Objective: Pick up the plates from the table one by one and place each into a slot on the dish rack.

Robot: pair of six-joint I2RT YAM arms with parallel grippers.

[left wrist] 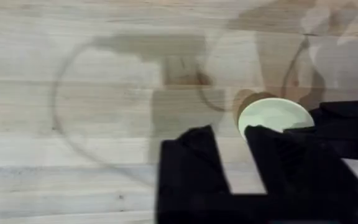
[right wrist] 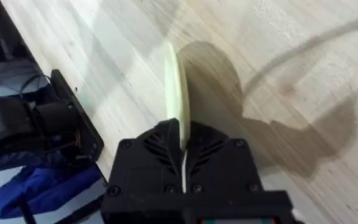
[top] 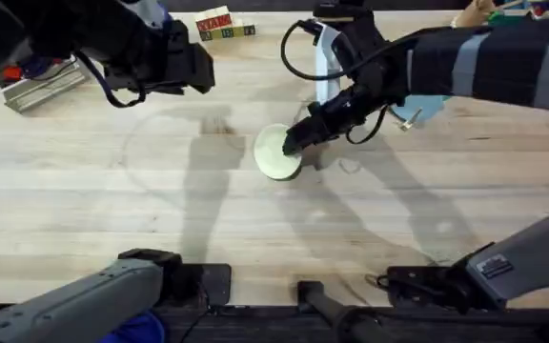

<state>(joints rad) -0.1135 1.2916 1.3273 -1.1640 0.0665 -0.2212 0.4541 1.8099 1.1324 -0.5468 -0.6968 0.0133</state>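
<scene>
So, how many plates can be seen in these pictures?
1. The cream-yellow plate is near the middle of the table, pinched at its edge by the right gripper. Others may be hidden behind the arms.

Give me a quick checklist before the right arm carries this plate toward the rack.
1. Right tool shut on the pale cream-yellow round plate: ok; the rim sits between its fingers.
2. Plate held on edge: ok in the right wrist view.
3. Plate lifted off the light wooden table: cannot tell.
4. Left tool away from the plate: ok; open, holding nothing.
5. Free slot in the rack: cannot tell.
</scene>
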